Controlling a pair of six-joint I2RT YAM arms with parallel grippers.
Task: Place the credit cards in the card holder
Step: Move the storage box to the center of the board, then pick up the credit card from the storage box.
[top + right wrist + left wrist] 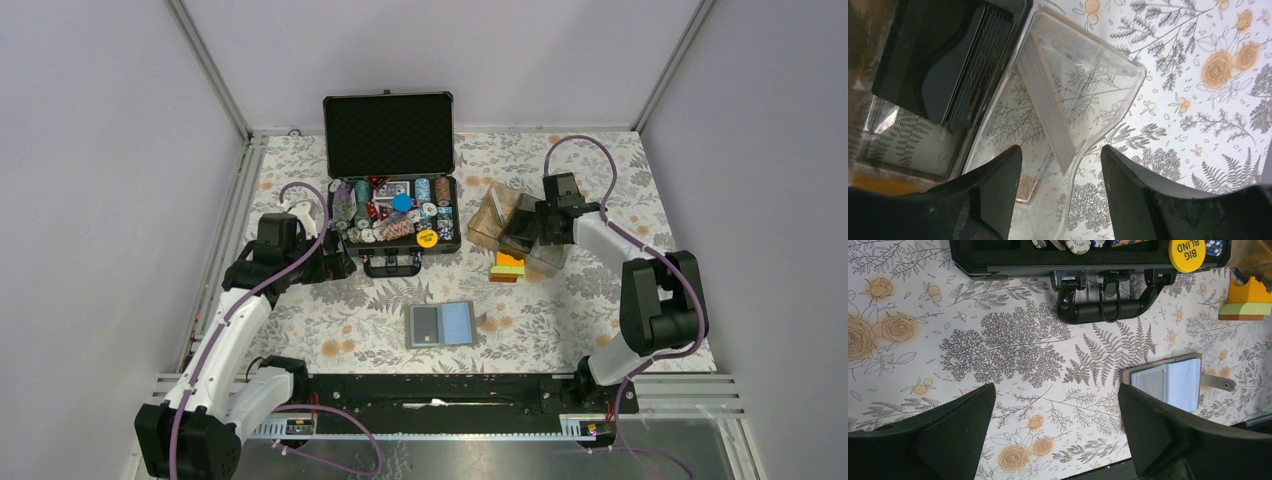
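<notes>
The credit cards lie in a small stack, orange, yellow and green, on the cloth just in front of the clear acrylic box. They also show at the right edge of the left wrist view. The card holder lies open and flat near the table's front, with a dark left panel and a light blue right panel. It shows in the left wrist view too. My left gripper is open and empty over bare cloth. My right gripper is open and empty, its jaws either side of the box's rim.
A black chip case stands open at the back centre, its handle and a yellow chip near my left gripper. Inside the clear box are a leaning pack of cards and a black holder of dark cards.
</notes>
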